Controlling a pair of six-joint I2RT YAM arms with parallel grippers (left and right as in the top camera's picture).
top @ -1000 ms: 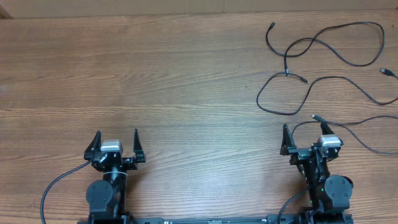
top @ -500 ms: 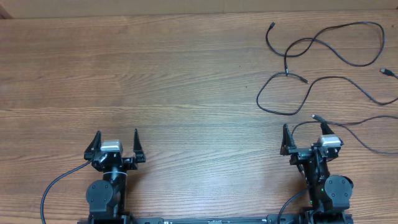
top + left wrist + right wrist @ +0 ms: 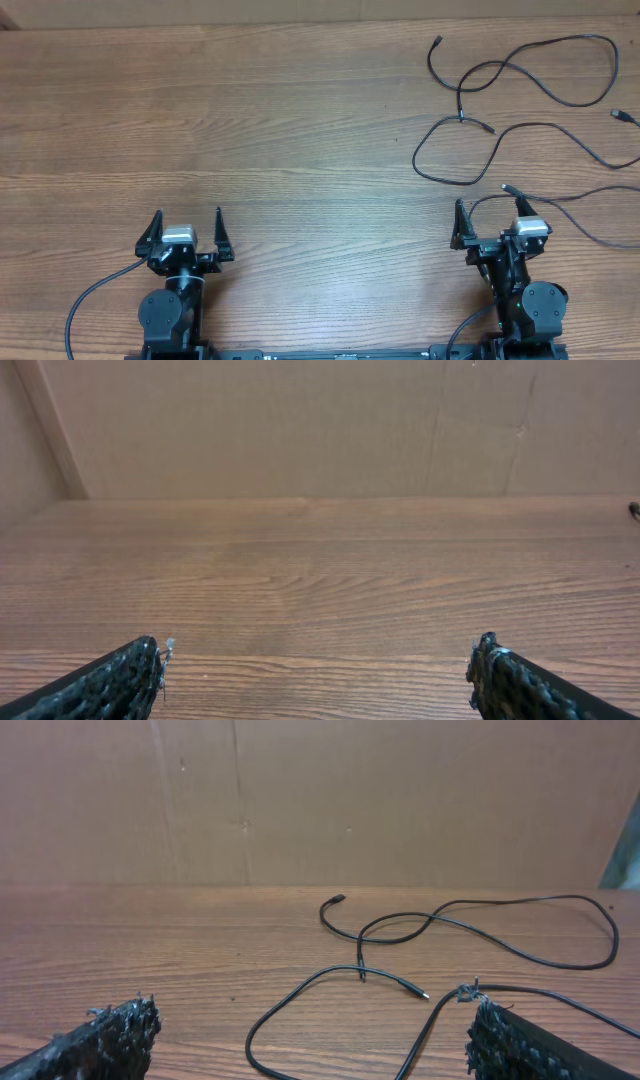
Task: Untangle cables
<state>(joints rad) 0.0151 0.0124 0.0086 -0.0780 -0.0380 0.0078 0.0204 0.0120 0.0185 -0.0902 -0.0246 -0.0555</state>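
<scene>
Three thin black cables lie loose on the wooden table (image 3: pixel 300 120) at the far right. The upper cable (image 3: pixel 497 63) crosses itself in a small loop. Below it, a second cable (image 3: pixel 416 158) forms a wide loop. The plug (image 3: pixel 507 188) of a third cable lies just ahead of my right gripper (image 3: pixel 489 210), which stands open and empty. In the right wrist view, that third cable (image 3: pixel 435 1009) runs close to the right finger, and the looped cable (image 3: pixel 290 991) lies ahead of my right gripper (image 3: pixel 312 1015). My left gripper (image 3: pixel 187 222) is open and empty, far from the cables; its wrist view shows the gripper (image 3: pixel 318 655) over bare wood.
A brown cardboard wall (image 3: pixel 300 420) stands along the table's far edge. The lower cables run off the overhead view's right edge. Thick black arm cables (image 3: pixel 85 300) hang near both arm bases at the front.
</scene>
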